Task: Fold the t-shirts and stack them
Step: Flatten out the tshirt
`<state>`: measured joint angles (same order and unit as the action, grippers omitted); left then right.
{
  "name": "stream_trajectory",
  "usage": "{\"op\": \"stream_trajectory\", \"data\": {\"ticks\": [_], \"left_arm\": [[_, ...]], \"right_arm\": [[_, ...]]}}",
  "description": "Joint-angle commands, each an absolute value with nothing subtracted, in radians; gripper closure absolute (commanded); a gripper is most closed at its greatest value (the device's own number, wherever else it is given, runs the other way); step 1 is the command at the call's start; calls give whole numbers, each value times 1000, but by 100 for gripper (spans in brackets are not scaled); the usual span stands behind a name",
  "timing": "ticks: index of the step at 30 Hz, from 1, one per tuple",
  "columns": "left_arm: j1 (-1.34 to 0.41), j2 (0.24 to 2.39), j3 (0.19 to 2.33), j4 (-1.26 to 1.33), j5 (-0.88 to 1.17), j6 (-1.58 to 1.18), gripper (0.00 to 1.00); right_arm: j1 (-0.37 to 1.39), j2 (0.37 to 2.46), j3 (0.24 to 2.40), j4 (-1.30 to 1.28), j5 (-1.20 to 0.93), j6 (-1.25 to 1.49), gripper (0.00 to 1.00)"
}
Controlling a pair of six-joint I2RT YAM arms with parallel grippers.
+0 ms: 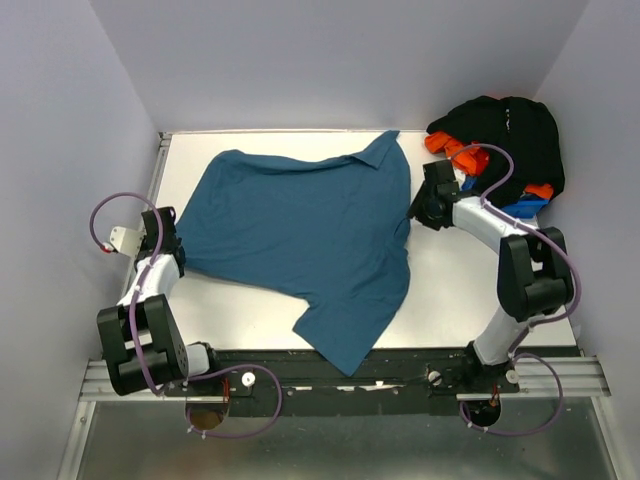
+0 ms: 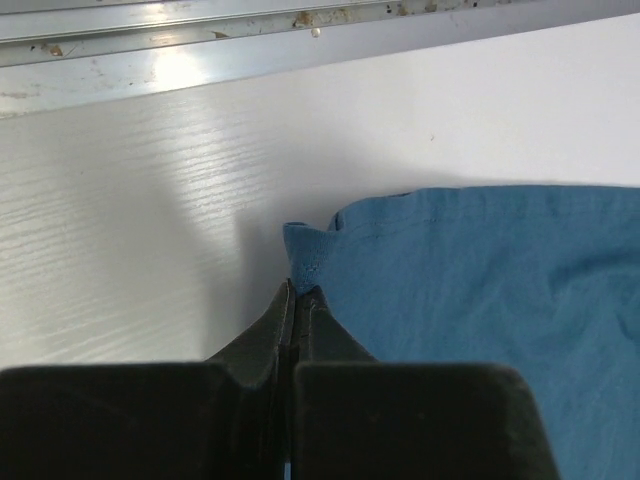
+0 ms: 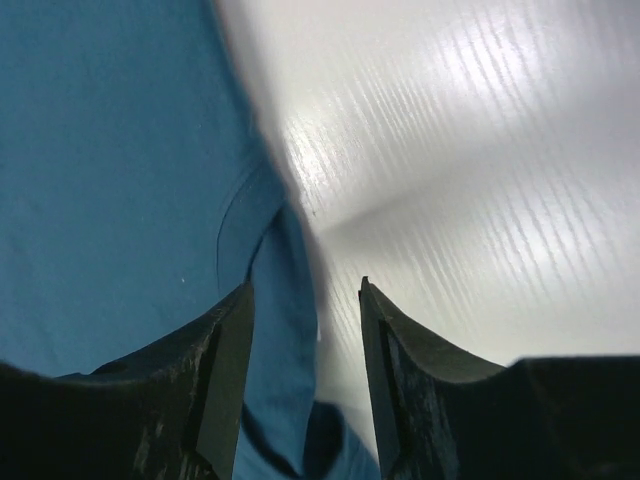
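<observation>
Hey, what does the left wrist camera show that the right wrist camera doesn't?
Only the left wrist view: the left gripper shut, pinching a corner of the teal shirt, and a metal rail beyond the white table. Only the right wrist view: the right gripper open, with a folded edge of the shirt lying between its jaws. Both: teal cloth resting on the white tabletop.
</observation>
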<state>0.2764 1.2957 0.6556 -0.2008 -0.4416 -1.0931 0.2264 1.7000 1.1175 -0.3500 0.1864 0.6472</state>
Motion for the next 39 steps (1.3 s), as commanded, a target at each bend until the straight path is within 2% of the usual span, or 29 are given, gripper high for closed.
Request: {"op": "stream_trajectory", "data": {"ticks": [1, 16, 20, 25, 33, 35, 36, 37, 38, 39], "left_arm": [[291, 1330, 670, -144, -428, -1100, 100], [293, 1318, 689, -110, -445, -1054, 100], [291, 1318, 687, -106, -442, -1048, 100], [296, 1313, 669, -86, -449, -1051, 100], [293, 1325, 644, -29, -399, -1043, 100], [295, 1327, 640, -17, -393, -1039, 100], [295, 1328, 640, -11, -387, -1037, 100], [295, 1331, 640, -8, -382, -1035, 100], [293, 1336, 641, -9, -382, -1034, 100], [293, 1339, 643, -11, -380, -1032, 100]], "right_arm": [[219, 1785, 1180, -402, 152, 672, 47], [284, 1919, 1288, -468, 187, 684, 59], [311, 1960, 1331, -497, 189, 699, 68], [314, 1953, 1339, -520, 236, 704, 96], [262, 1842, 1419, -659, 501, 620, 99], [271, 1845, 1474, -704, 537, 585, 95], [278, 1854, 1497, -707, 514, 551, 79], [290, 1873, 1517, -716, 500, 522, 55], [302, 1894, 1546, -745, 497, 515, 37], [314, 1919, 1564, -773, 497, 512, 32]]}}
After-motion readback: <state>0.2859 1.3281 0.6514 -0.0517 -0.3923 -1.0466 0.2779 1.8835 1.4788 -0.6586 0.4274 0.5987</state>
